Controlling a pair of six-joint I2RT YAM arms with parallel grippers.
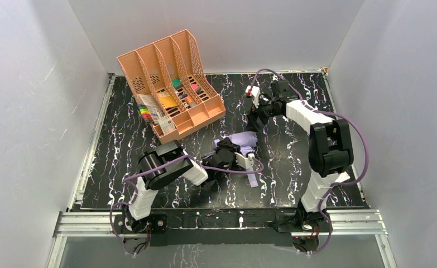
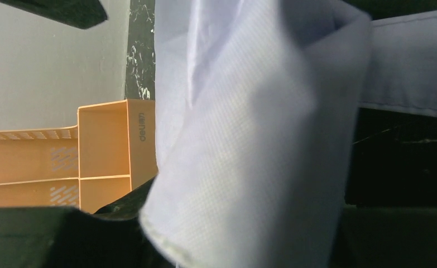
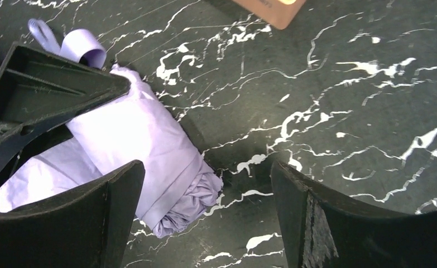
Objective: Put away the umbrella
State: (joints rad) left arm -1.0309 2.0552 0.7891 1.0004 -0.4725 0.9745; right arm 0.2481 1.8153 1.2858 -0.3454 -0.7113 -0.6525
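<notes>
The pale lavender umbrella (image 1: 245, 138) lies folded on the black marbled table, mid-centre. Its fabric strap (image 1: 252, 178) trails toward the near edge. My left gripper (image 1: 230, 151) sits on the umbrella's near-left part; in the left wrist view (image 2: 244, 234) lavender fabric (image 2: 249, 139) fills the gap between its dark fingers, so it is shut on the umbrella. My right gripper (image 3: 205, 218) is open just above the table, and the umbrella's bunched end (image 3: 177, 201) lies beside its left finger (image 3: 115, 206). In the top view the right gripper (image 1: 255, 124) is just beyond the umbrella. The shaft and handle are hidden.
The peach file organiser (image 1: 171, 84) stands at the back left with pens and cards in it; its corner also shows in the left wrist view (image 2: 104, 151) and the right wrist view (image 3: 272, 8). White walls enclose the table.
</notes>
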